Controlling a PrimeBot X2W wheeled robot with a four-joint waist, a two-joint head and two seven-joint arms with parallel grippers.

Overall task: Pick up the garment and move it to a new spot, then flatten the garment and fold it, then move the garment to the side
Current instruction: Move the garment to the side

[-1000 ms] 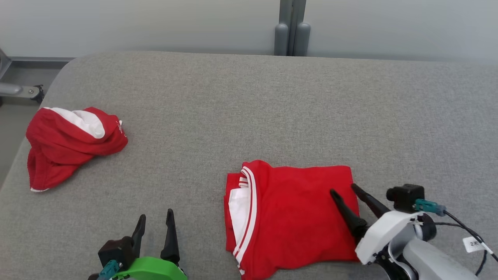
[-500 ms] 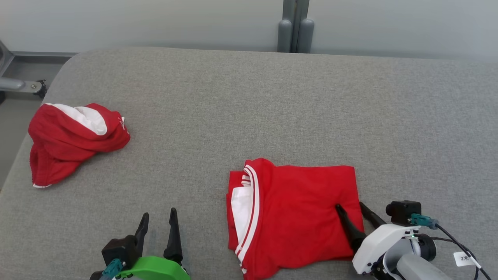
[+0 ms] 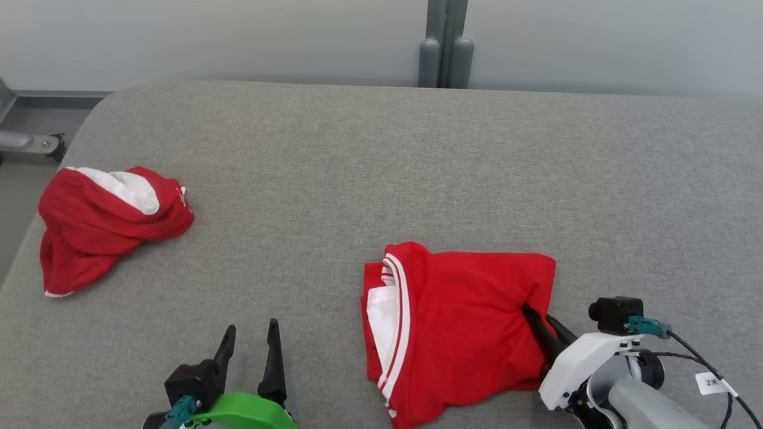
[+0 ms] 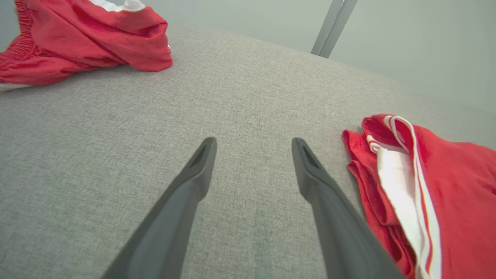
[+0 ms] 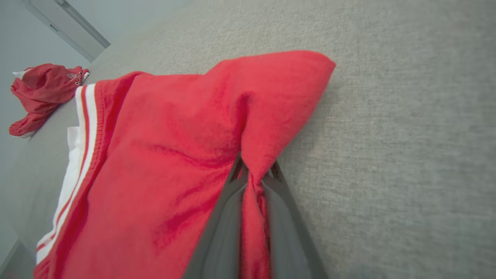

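Observation:
The folded red garment point(image 3: 465, 322) with white trim lies on the grey padded surface at the front right. It also appears in the left wrist view point(image 4: 445, 186) and the right wrist view point(image 5: 162, 155). My right gripper point(image 3: 536, 314) is shut on the garment's right edge, and the cloth is pinched into a ridge between the fingers point(image 5: 254, 170). My left gripper point(image 3: 251, 326) stands open at the front left over bare surface, apart from the garment, with nothing between its fingers point(image 4: 254, 141).
A second red and white garment point(image 3: 101, 226) lies crumpled near the left edge of the grey surface point(image 3: 381, 161). A grey post point(image 3: 446, 53) stands behind the far edge. A metal frame part point(image 3: 30, 140) shows off the left side.
My right gripper has shut on the garment's right edge, which now bunches up. The garment has shifted slightly to the right. The left gripper stays open in place.

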